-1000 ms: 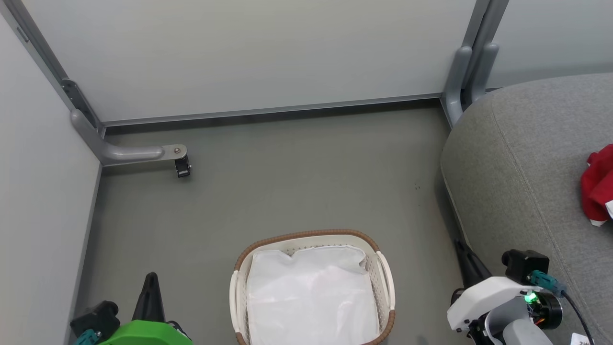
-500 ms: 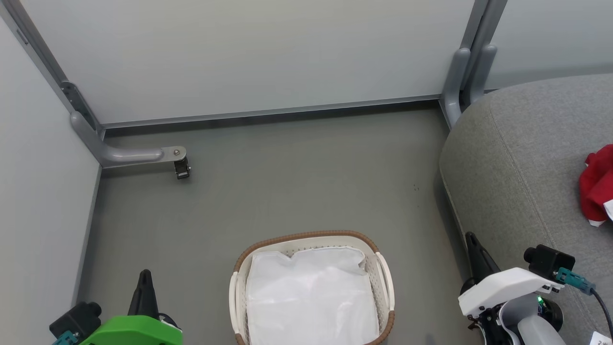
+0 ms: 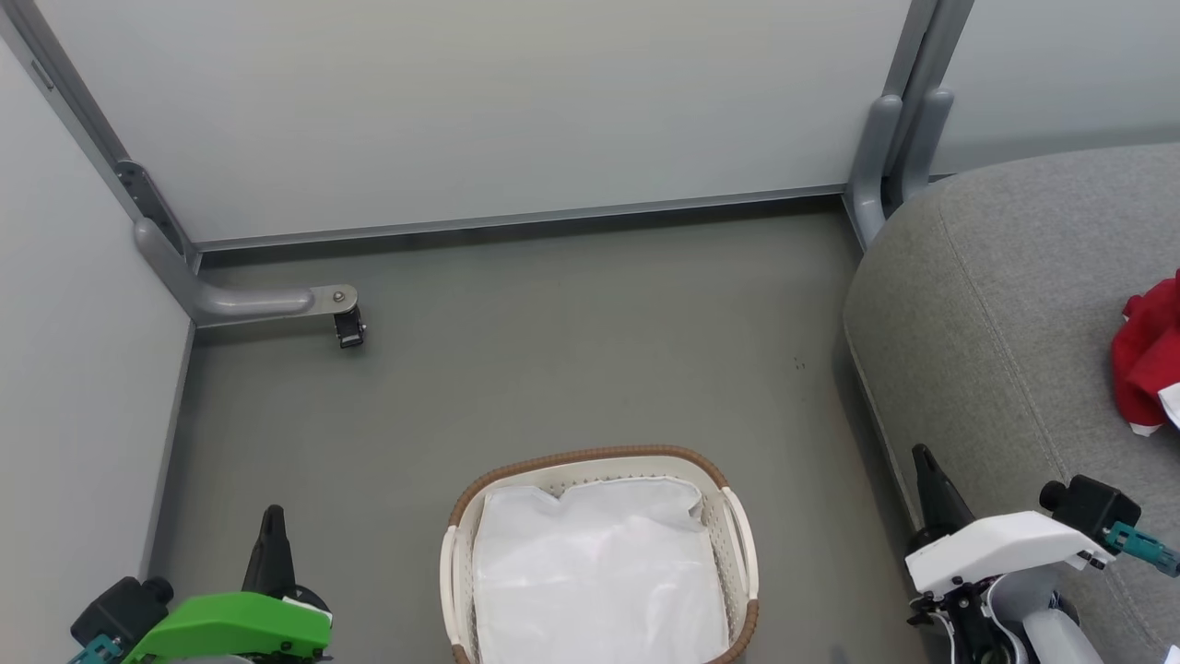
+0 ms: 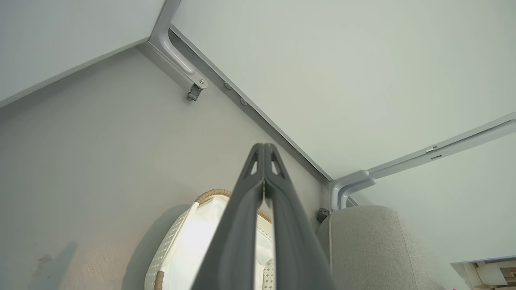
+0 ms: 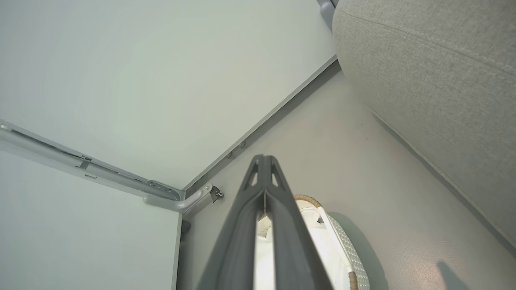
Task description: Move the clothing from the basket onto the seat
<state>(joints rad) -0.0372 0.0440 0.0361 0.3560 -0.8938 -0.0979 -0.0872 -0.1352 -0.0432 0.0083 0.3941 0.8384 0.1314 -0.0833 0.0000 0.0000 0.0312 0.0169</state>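
Note:
The basket (image 3: 590, 459) stands on the floor at the bottom middle of the head view, its white liner sheet (image 3: 599, 572) bare, with no red cloth in it. A bundle of red clothing (image 3: 1143, 355) with white trim lies on the grey seat (image 3: 1014, 304) at the right edge. My left gripper (image 3: 272, 516) hangs shut and empty left of the basket. My right gripper (image 3: 922, 458) hangs shut and empty over the seat's left edge. Both wrist views show the fingertips pressed together, my left gripper (image 4: 264, 146) and my right gripper (image 5: 264, 157) on either side of the basket (image 4: 209, 194) (image 5: 308, 199).
Pale partition walls close the back and left. A grey bracket foot with a black caster (image 3: 348, 325) juts from the left corner. A grey post (image 3: 885, 138) stands at the seat's far corner. Grey floor (image 3: 553, 350) lies between basket and wall.
Both grippers have risen slightly in the head view, the left one moving left and the right one moving right, away from the basket. Basket and clothing stay put.

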